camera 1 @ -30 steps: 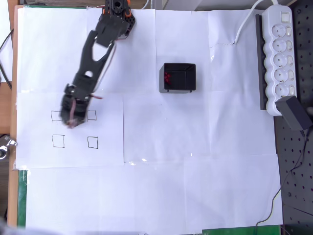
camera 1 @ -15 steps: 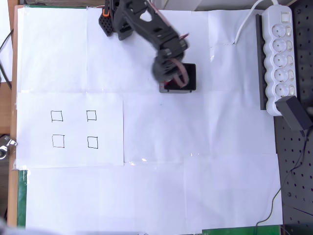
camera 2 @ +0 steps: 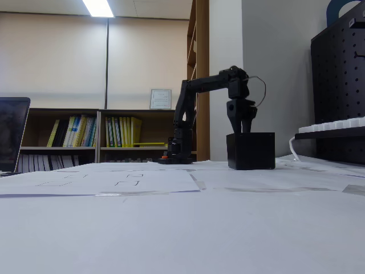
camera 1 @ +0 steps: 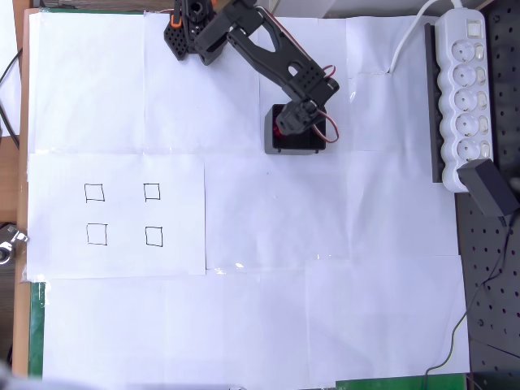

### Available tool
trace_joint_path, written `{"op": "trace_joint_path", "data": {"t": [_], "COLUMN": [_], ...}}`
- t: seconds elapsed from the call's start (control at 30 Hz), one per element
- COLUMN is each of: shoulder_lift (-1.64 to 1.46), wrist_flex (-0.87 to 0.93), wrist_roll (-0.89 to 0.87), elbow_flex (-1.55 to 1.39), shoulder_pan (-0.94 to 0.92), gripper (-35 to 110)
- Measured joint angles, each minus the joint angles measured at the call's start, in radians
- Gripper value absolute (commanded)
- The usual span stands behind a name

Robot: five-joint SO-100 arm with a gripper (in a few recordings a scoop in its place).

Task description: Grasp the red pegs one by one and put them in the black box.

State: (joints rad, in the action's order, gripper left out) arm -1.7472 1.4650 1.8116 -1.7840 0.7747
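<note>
Overhead view: tool (camera 1: 299, 122) directly above black box (camera 1: 295, 147), red peg (camera 1: 280, 130) inside.

white paper sheets (camera 1: 325, 309) cover the table. four small black-outlined squares (camera 1: 123, 214) drawn on the left sheet. white multi-socket power strip (camera 1: 465, 89) at far right, a black plug adapter (camera 1: 487, 187) at its near end. wooden bookshelf with books (camera 2: 94, 134) against the far wall.

Overhead view straight down; fixed view low at table level, both sharing the black box (camera 1: 296, 140).
</note>
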Motion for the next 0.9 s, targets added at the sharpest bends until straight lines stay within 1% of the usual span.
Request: {"op": "trace_joint_path", "data": {"t": [0.27, 0.43, 0.53, 0.6, 0.67, 0.77, 0.9], "shoulder_lift": [-0.002, 0.021, 0.137, 0.255, 0.382, 0.568, 0.861], "wrist_flex": [-0.003, 0.156, 0.204, 0.201, 0.158, 0.1, -0.046], "wrist_roll": [0.0, 0.005, 0.006, -0.025, -0.067, -0.126, -0.23], "elbow_flex": [-0.028, -0.25, -0.344, -0.291, -0.178, 0.052, 0.411], "shoulder_pan": [-0.006, -0.017, -0.074, -0.141, -0.227, -0.388, -0.586], "gripper": [19, 18, 16, 15, 13, 10, 3]}}
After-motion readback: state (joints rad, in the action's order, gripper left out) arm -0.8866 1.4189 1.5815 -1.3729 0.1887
